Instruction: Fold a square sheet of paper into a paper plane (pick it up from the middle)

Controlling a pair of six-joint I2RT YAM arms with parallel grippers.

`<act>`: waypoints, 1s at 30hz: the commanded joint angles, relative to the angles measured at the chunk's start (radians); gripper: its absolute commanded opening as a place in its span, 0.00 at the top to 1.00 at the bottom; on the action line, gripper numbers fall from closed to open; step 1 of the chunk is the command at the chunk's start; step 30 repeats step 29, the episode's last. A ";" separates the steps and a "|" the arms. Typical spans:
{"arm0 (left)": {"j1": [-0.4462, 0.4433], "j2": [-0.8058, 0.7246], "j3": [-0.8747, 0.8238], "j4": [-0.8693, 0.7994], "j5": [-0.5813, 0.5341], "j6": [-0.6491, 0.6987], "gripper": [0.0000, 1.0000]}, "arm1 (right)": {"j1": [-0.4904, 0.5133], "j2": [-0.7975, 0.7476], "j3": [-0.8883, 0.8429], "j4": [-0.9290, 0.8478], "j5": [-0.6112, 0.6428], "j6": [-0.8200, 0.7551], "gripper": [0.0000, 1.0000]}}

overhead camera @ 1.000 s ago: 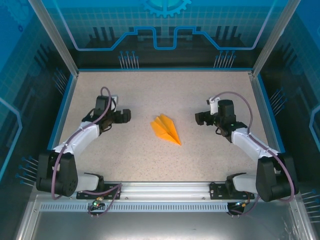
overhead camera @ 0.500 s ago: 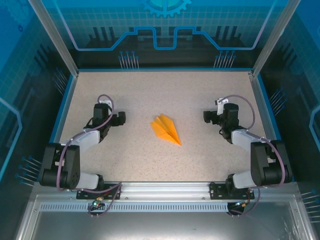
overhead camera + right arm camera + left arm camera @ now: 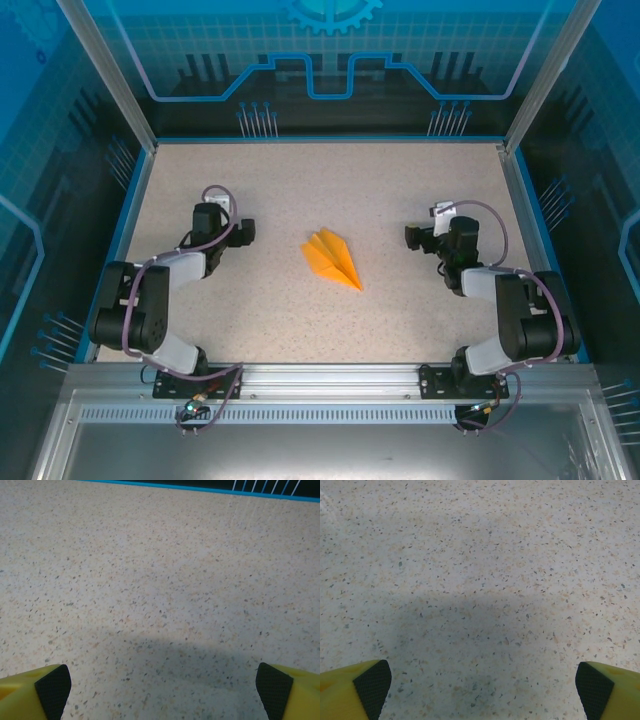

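Observation:
An orange-yellow paper plane (image 3: 332,259) lies flat in the middle of the speckled table, its nose toward the near right. It is the square sheet of paper, folded into a dart. My left gripper (image 3: 243,231) rests left of it, well apart, jaws open and empty. My right gripper (image 3: 413,236) rests right of it, also apart, open and empty. In the left wrist view my gripper (image 3: 483,690) has yellow fingertips (image 3: 365,690) far apart over bare table. The right wrist view gives the same: my gripper (image 3: 164,690) has wide-set fingertips (image 3: 47,687) with nothing between.
The table (image 3: 300,180) has a blue rim (image 3: 200,489) and dark, blue-patterned walls on three sides. Both arms are folded back low near the table's left and right edges. A metal rail (image 3: 320,380) runs along the near edge.
Both arms have come down lower, the grippers shifting slightly outward away from the plane. The paper plane has not moved.

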 commanded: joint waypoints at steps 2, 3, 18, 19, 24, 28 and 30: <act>0.010 -0.026 -0.051 0.151 0.039 0.028 0.01 | -0.007 0.015 -0.019 0.107 -0.010 -0.007 0.01; 0.010 -0.036 -0.077 0.189 0.036 0.028 0.01 | -0.007 0.014 -0.018 0.108 -0.009 -0.007 0.01; 0.029 -0.025 -0.210 0.429 0.052 0.009 0.01 | -0.001 0.015 -0.014 0.098 -0.003 -0.013 0.01; 0.028 -0.026 -0.208 0.429 0.051 0.009 0.01 | -0.001 0.016 -0.012 0.098 -0.003 -0.012 0.01; 0.028 -0.024 -0.212 0.437 0.051 0.007 0.01 | -0.001 0.016 -0.010 0.095 -0.003 -0.013 0.01; 0.029 -0.024 -0.213 0.441 0.053 0.009 0.01 | 0.001 0.017 -0.011 0.095 0.000 -0.014 0.01; 0.028 -0.024 -0.213 0.441 0.055 0.010 0.01 | 0.002 0.017 -0.010 0.095 0.001 -0.015 0.01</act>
